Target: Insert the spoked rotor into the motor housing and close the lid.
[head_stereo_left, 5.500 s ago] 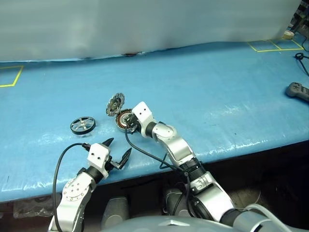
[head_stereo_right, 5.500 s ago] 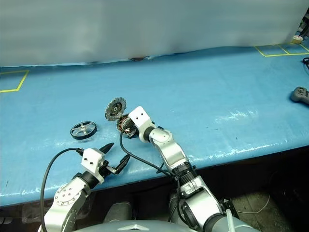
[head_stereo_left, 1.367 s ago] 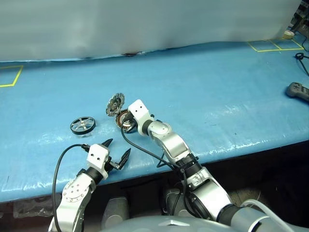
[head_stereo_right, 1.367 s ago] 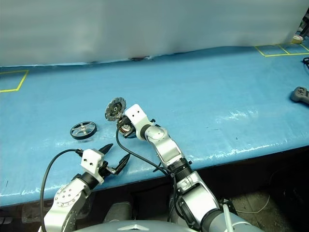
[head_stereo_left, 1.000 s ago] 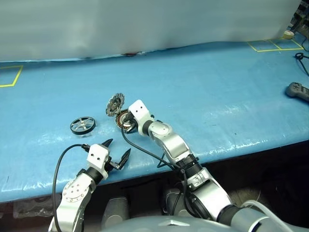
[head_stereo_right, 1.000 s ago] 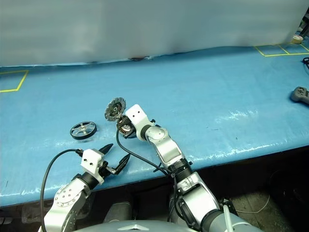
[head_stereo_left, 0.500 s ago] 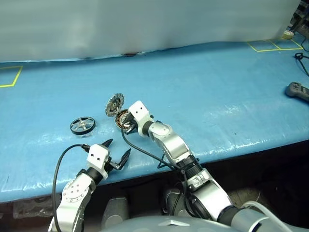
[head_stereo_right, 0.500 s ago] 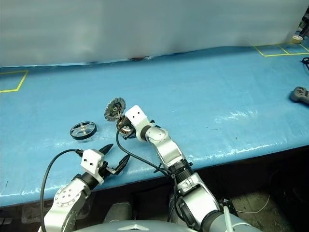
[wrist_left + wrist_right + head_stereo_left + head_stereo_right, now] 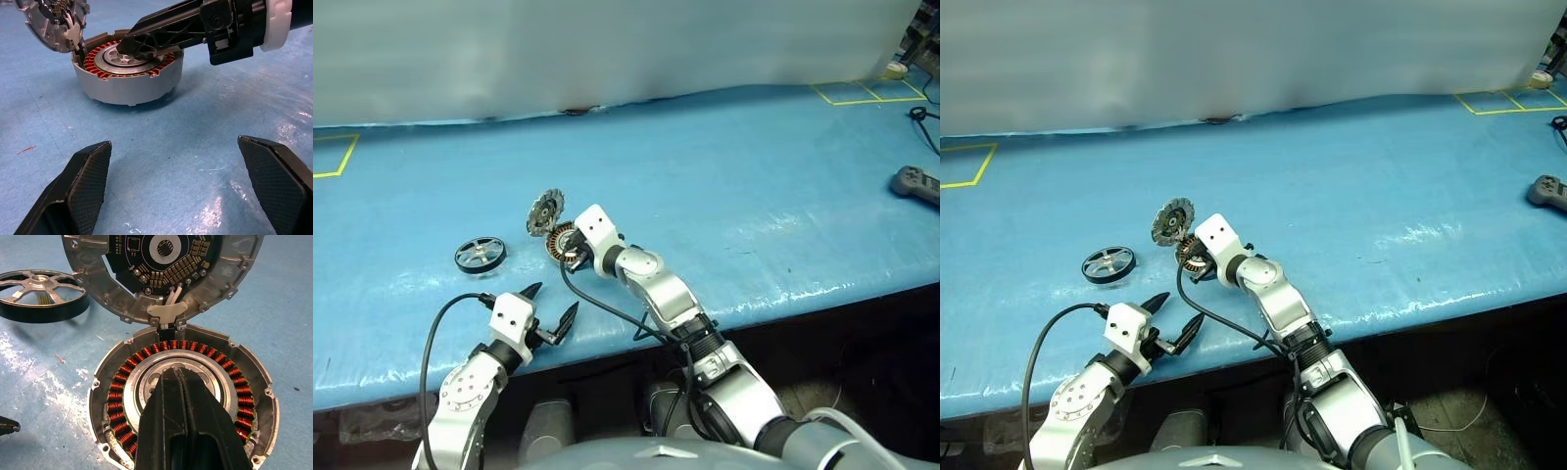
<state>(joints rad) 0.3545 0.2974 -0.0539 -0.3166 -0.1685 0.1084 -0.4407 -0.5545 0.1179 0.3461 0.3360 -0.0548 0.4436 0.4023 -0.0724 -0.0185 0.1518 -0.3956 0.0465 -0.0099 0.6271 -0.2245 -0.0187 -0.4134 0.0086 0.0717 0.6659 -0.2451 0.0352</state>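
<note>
spoked rotor [image 9: 481,254] left of motor housing [image 9: 128,73], lid [image 9: 546,211] upright behind

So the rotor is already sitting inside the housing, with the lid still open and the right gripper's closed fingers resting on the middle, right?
Not quite. The rotor is not in the housing; it lies on the table apart from it, as the left eye view shows. The rest holds: the lid stands open, and the shut right gripper rests on the housing's silver centre.

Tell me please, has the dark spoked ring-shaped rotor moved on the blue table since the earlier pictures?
No. The dark spoked rotor lies flat at the same spot on the blue table, left of the round silver motor housing, as before.
</note>
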